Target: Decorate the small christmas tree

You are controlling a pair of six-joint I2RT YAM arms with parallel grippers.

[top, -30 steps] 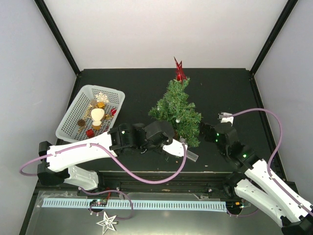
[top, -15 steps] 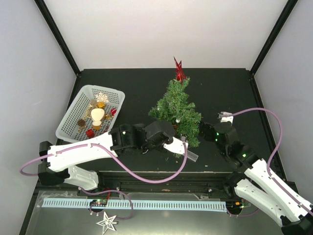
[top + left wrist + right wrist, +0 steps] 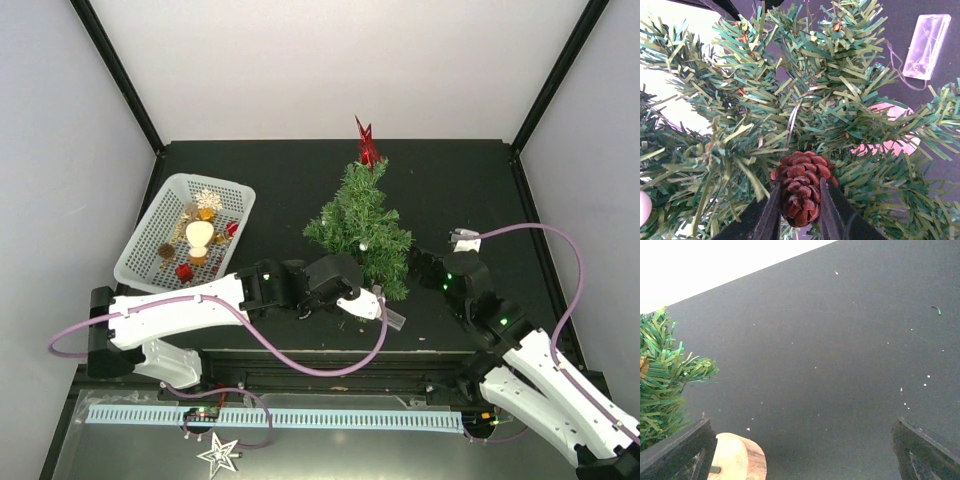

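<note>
My left tool (image 3: pixel 799 200) is closed narrowly on a pine cone (image 3: pixel 801 187), set among the low near branches of the tree (image 3: pixel 362 225), which stands mid-way across the bench (image 3: pixel 470 190). My right tool (image 3: pixel 800 445) gapes wide and empty beside the wooden base (image 3: pixel 737 457). A red star (image 3: pixel 367 145) tops the tree. Ornaments not yet hung lie in the basket (image 3: pixel 140 255), far left. Branches crowd the approach.

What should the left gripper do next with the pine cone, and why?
Probably ease the left gripper open and back straight out. It holds the pine cone nestled in the tree branches, and the cone's thin loop runs up into the needles. Whether the loop is hooked is unclear, so release slowly.
</note>
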